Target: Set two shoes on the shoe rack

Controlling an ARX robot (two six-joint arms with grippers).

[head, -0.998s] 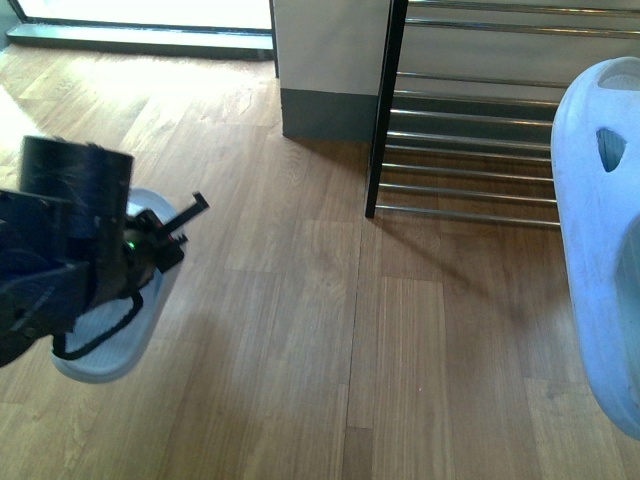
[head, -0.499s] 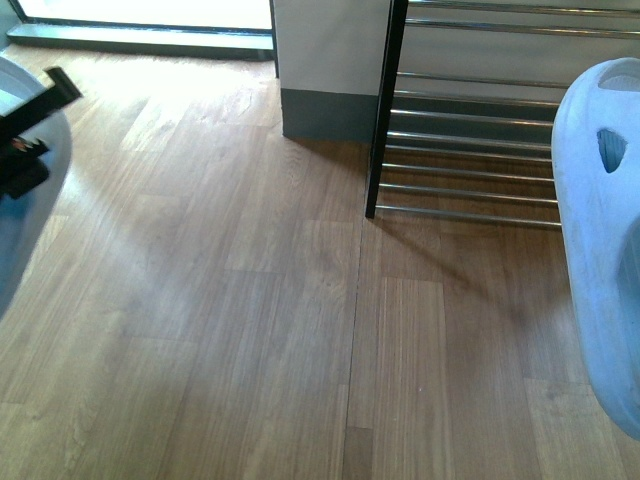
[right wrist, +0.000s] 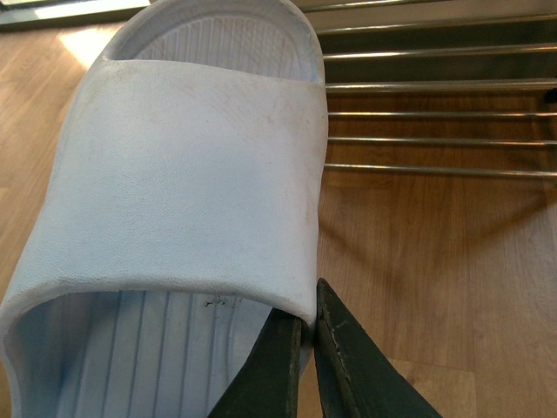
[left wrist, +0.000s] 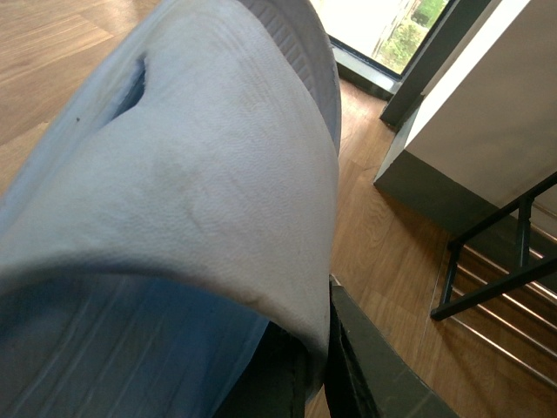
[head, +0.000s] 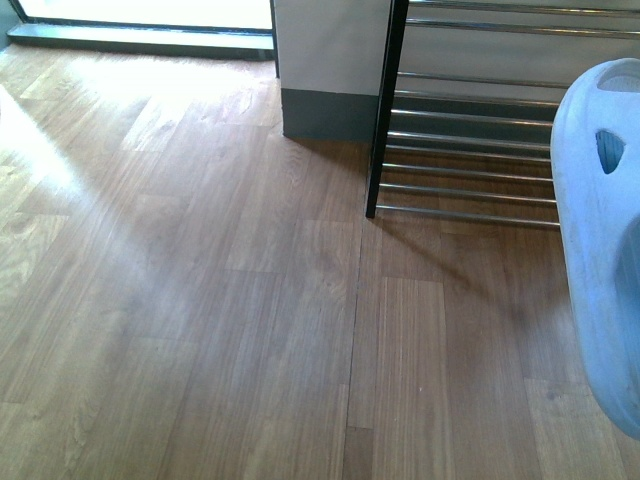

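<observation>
Front view shows only one pale blue slide point(head: 600, 250), held aloft at the right, near the shoe rack point(head: 470, 135). The wrist views add the following:
- The right gripper point(right wrist: 309, 335) is pinched on that slide's strap edge.
- The left gripper point(left wrist: 320, 348) likewise clamps the second slide point(left wrist: 191, 200).

Wood floor point(head: 200, 300); grey-skirted pillar point(head: 330, 70).

wood plank floor point(head: 250, 330) brown | pillar point(head: 330, 50) pale, grey skirting point(head: 330, 115) | window point(head: 140, 10) bright, sunlight across floor far-left

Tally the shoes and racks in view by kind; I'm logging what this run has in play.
Pale blue slides: 2 (left-held slide, right-held slide)
Shoe rack: 1
Total: 3
</observation>
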